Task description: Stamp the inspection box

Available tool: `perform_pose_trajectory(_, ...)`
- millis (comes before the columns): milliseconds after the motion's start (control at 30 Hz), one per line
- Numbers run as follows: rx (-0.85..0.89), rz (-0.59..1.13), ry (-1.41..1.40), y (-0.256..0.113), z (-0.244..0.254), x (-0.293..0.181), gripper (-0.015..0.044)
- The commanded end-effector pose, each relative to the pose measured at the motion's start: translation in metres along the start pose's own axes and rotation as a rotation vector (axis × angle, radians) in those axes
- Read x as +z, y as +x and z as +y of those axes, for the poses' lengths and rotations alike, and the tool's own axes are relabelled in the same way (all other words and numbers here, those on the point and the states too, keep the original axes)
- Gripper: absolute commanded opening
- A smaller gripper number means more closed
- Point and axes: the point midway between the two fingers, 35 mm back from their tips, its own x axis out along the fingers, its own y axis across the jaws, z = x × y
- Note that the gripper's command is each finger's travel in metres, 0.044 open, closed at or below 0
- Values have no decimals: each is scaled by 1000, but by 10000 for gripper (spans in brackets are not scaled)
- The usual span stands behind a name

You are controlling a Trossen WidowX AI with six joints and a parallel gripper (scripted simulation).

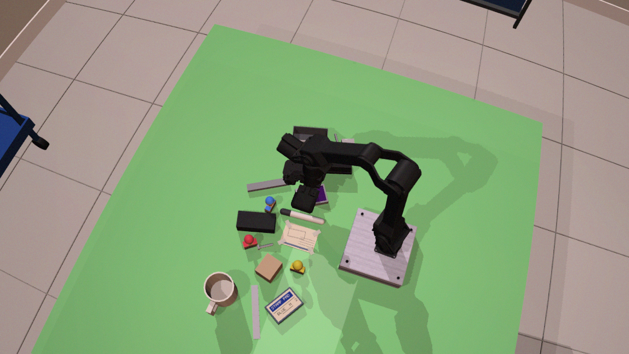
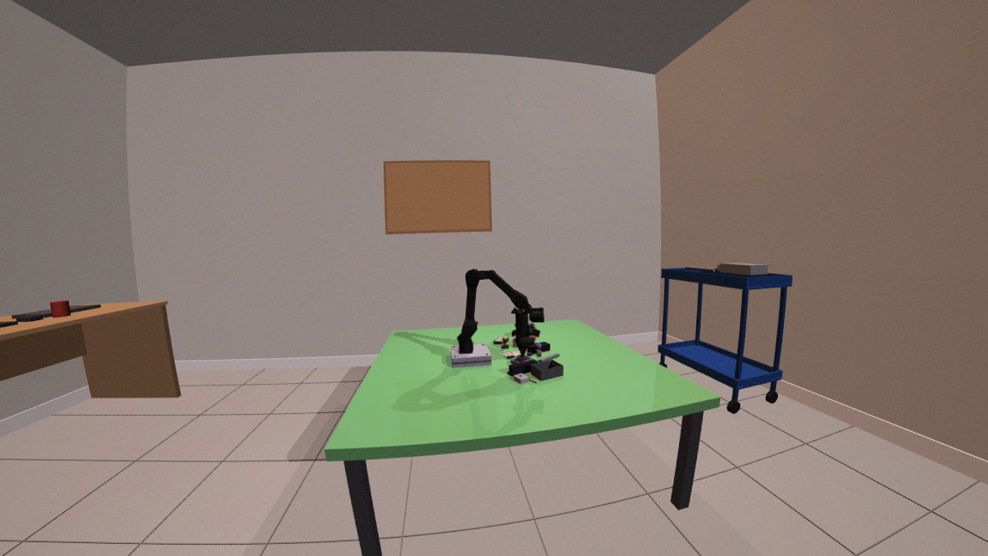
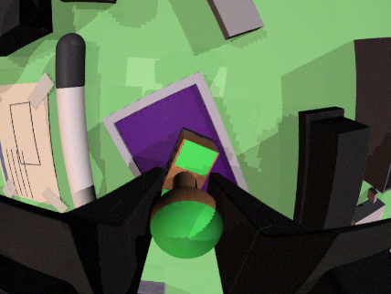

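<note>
My gripper (image 3: 185, 178) (image 2: 523, 354) is shut on the green-topped stamp (image 3: 186, 233), whose base has a bright green label. The stamp's base is over the purple ink pad (image 3: 151, 119) (image 1: 322, 193) in its pale frame. Whether its underside touches the pad is hidden. The card (image 3: 42, 123) (image 1: 291, 241) is taped down beyond the marker from the pad. The outlined inspection box (image 3: 15, 134) on it shows no print.
A white marker (image 3: 73, 128) (image 1: 303, 216) lies between pad and card. Near the card are blue (image 1: 269, 201), red (image 1: 249, 239) and yellow (image 1: 297, 264) knobbed stamps, a black block (image 1: 256, 221) and a tan block (image 1: 268, 266). A mug (image 1: 221, 290) and BLUE stamp-pad tin (image 1: 284, 305) stand farther off.
</note>
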Motion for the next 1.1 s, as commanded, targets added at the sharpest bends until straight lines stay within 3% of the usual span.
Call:
perform_pose_trajectory(0,-2,4,0,3,0,-1,0)
perform_pose_trajectory(1067,-2,4,0,-9,0,-1,0)
